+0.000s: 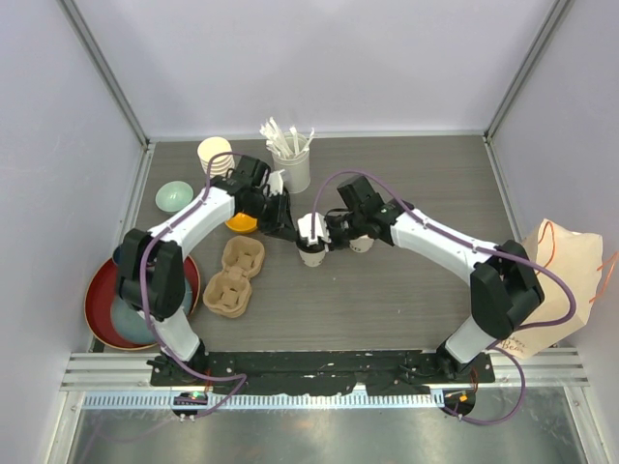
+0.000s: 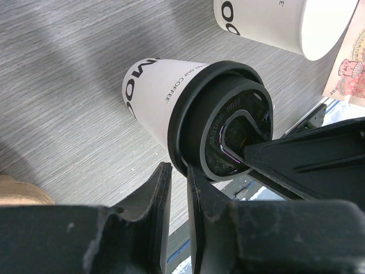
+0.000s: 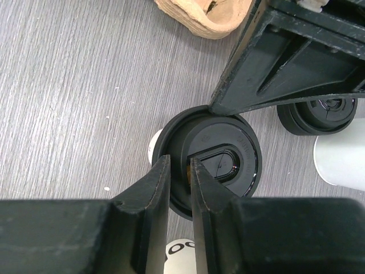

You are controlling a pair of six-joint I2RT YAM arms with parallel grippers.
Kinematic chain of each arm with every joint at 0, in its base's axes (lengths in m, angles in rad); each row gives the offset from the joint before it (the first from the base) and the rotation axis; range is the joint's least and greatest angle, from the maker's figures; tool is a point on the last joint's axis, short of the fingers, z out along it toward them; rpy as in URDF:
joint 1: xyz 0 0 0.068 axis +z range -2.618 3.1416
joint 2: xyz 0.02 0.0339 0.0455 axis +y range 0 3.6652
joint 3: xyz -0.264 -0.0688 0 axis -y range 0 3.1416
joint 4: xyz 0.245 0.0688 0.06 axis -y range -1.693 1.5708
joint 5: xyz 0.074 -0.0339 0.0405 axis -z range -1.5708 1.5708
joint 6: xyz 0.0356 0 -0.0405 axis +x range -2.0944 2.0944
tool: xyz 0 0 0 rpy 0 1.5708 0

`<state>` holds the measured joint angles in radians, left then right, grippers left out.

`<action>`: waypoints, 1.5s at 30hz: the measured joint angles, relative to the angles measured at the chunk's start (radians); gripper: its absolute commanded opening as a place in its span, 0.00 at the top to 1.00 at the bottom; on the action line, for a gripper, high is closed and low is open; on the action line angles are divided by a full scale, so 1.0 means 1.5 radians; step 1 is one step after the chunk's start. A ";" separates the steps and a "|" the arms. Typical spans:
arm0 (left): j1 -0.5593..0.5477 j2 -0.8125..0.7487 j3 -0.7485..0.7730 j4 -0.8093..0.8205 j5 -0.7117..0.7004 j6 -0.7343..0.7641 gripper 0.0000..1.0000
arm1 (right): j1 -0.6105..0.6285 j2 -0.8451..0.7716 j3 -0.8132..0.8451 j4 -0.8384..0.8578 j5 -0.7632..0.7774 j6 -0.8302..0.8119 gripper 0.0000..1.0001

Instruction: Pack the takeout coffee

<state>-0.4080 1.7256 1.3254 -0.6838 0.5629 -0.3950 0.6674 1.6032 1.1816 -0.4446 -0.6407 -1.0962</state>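
**Two grippers on one lid**

The cup (image 1: 311, 253) stands upright mid-table, lid (image 2: 228, 123) on. The left gripper (image 2: 177, 171) sits at the lid's rim and the right gripper (image 3: 179, 162) over the opposite edge. Each has its jaws nearly together; whether they pinch the lid I cannot tell. The carrier (image 1: 234, 278) lies on the left gripper's side.

Grey woodgrain table (image 1: 387, 309); pale lilac walls (image 1: 319, 68), even light

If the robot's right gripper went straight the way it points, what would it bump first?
The black lid on the paper cup. The right gripper points down at the lid's near edge, its jaws almost together. I can't tell whether it is already touching.
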 measured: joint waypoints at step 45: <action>0.012 0.045 0.040 0.016 0.015 -0.004 0.82 | 0.048 -0.082 -0.218 0.363 0.144 0.204 0.99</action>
<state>-0.3904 1.7924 1.3853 -0.6594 0.5850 -0.4007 0.7387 1.4796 0.8539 0.0994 -0.4252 -0.7898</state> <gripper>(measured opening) 0.177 0.207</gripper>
